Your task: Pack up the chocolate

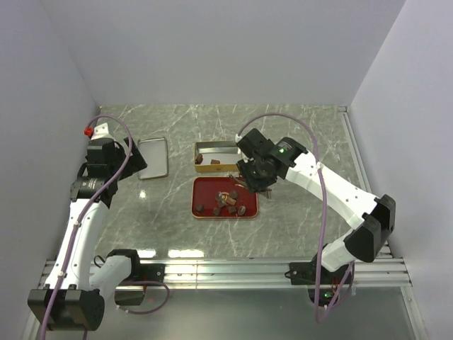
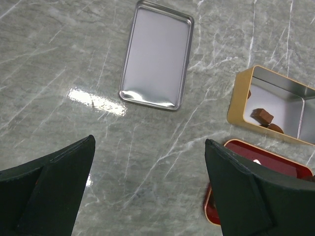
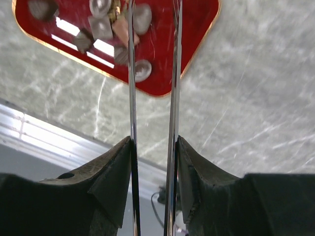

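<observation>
PACKING JOB, EARLY STAGE. L to R on the marble-look worktop (image 1: 297,134): the left gripper (image 2: 148,147) hangs released, jaws wide apart w/ nothing between them, over bare worktop on the left side of a flat silver lid (image 2: 156,59). The lid lies hollow side up, apart from the gold-sided tin (image 2: 238,105) to its right.

Inside the tin, at least two pieces of chocolate (image 2: 262,116) sit on the floor by the near wall. That looks to be the packed share to date, a small part of the lot. Just in front of the tin, close to it, the red tray (image 1: 204,188) holds the rest: approx. eight pieces in a loose cluster near its middle, one or two in reddish wrappers.

Over the tray's right side, the right gripper (image 3: 154,142) is clenched on long metal tongs (image 3: 131,98), both blades pressed between its fingers and running out over the tray. The tray's pieces lie below and ahead of this gripper, at about the tong tips, and well apart from the left gripper. Whether a piece is pinched can't be told: the tips run out of the wrist view and are too small from overhead.

Left to do, by the look of it: carry most pieces across to the tin, then prob. fit the lid.
</observation>
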